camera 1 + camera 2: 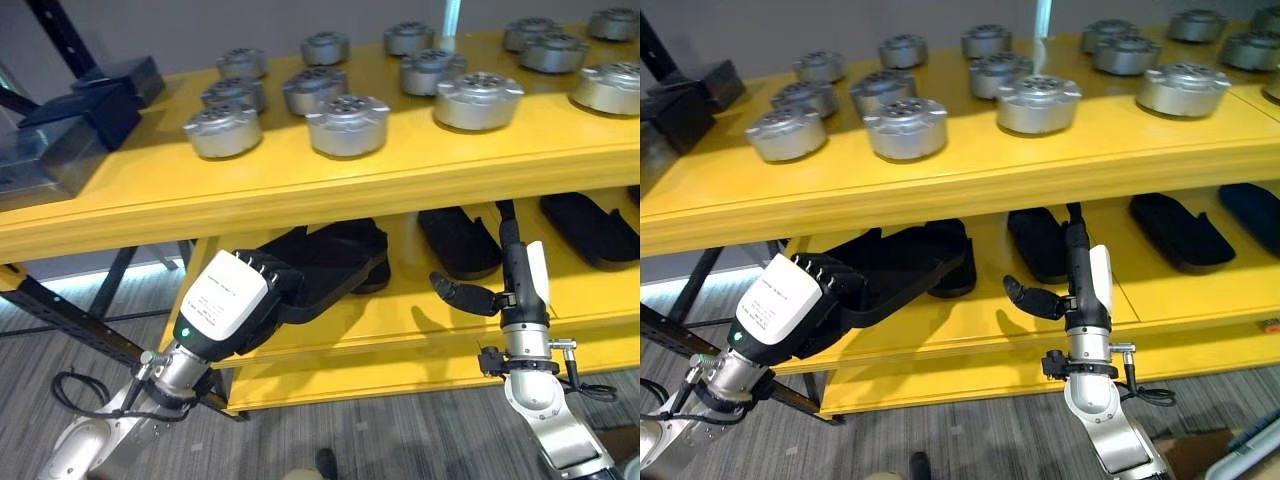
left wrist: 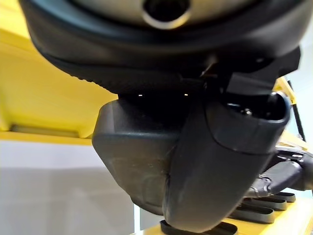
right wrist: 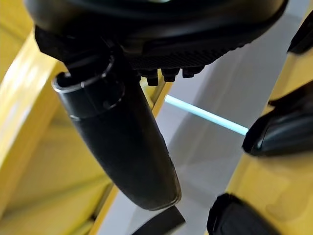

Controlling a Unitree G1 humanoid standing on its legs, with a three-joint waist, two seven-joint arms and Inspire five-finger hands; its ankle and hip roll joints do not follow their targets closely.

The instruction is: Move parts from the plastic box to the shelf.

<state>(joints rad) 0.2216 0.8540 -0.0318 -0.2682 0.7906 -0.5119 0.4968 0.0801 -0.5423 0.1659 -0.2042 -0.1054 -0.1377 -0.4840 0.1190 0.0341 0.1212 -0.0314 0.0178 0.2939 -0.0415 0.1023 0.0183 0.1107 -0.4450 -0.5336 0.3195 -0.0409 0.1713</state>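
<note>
No legible text or signs.

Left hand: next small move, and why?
Probably ease the black part down onto the lower shelf and let go: the left hand is curled round it, and it reaches in over that shelf beside other black parts. The right hand is open, holding nothing.

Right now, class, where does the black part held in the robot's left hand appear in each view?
Left eye view: black part on the lower level, centre-left, gripped by the left hand.
Right eye view: same place, shifted left.
Left wrist view: probably the dark slab beside the thumb.
Right wrist view: cannot tell it among the dark shapes.
Shared landmark: yellow shelf.
</note>
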